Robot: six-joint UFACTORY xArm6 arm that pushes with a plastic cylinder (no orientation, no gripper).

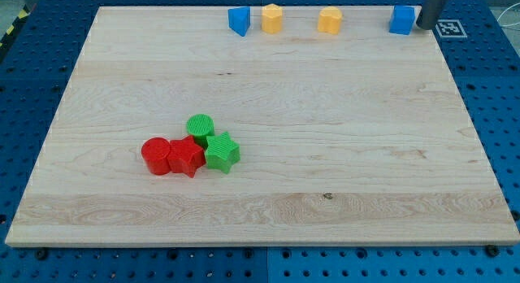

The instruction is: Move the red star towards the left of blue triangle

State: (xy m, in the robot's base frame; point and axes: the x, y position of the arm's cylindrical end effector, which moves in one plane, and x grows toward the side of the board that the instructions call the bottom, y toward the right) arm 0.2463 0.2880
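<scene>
wooden board [325, 153]: red star [186, 157], no long axis

A rectangular wooden board [268, 112] fills most of the frame. Its surface is light, pale timber with fine horizontal grain and a few small dark knots, one near the lower centre. The board narrows toward the top of the frame. It rests on a blue perforated base plate [32, 96], which shows along the left, right and bottom edges of the frame and carries a regular grid of small round holes. A yellow-and-black striped strip [11, 32] sits at the upper left corner. A white tag with a black square pattern [448, 28] lies at the upper right, just beside the board's corner. Lighting is even, with soft, short shadows.
</scene>
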